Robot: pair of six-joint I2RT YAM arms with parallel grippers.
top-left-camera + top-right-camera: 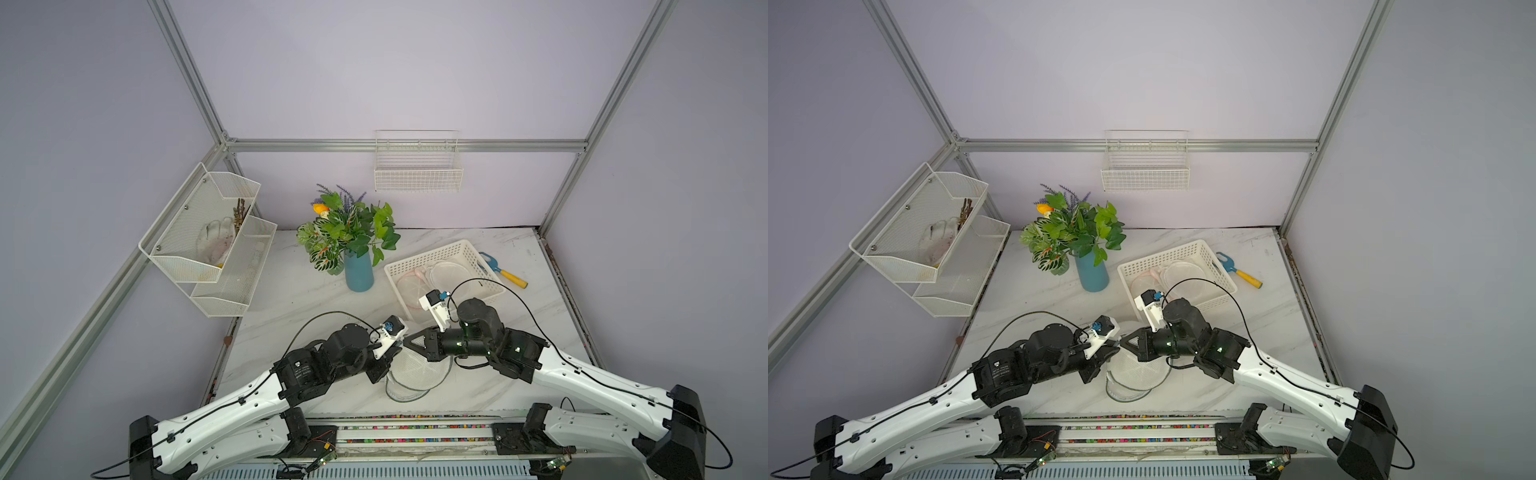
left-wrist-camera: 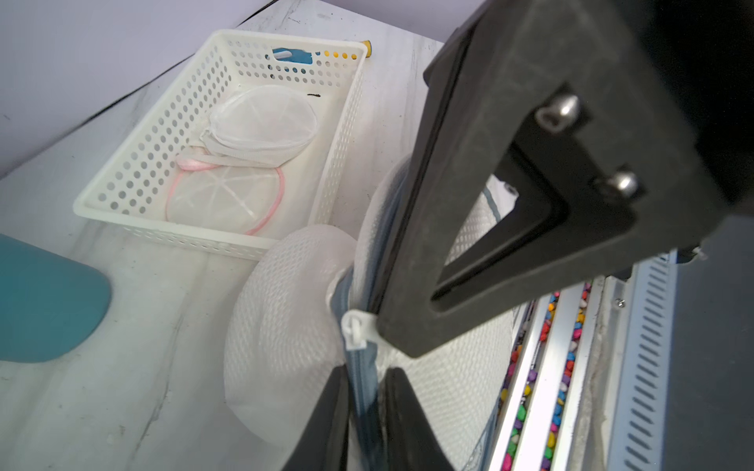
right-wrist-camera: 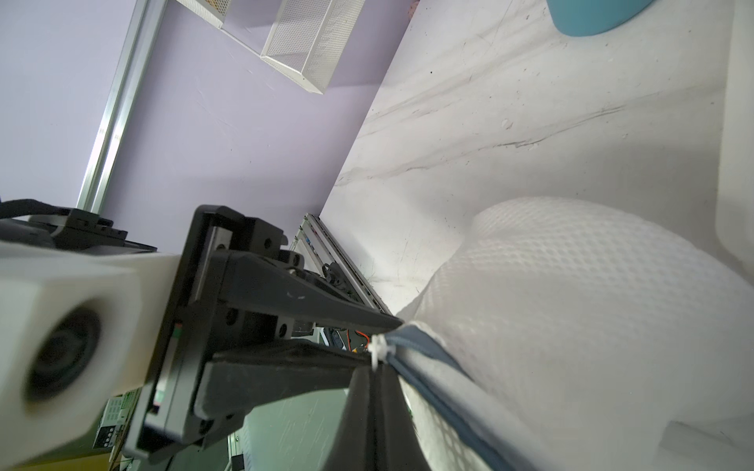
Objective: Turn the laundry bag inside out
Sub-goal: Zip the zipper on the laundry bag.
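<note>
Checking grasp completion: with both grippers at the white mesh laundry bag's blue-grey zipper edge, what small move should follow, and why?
Probably draw them slightly apart once the left has closed. The right gripper appears pinched and the left gripper still closing on the blue-grey zipper edge of the white mesh laundry bag, tips nearly touching; separating should spread the mouth for inverting.

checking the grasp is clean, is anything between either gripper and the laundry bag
Nothing visible. The left gripper is still closing and the right gripper is closed on the laundry bag at its blue zipper edge.
</note>
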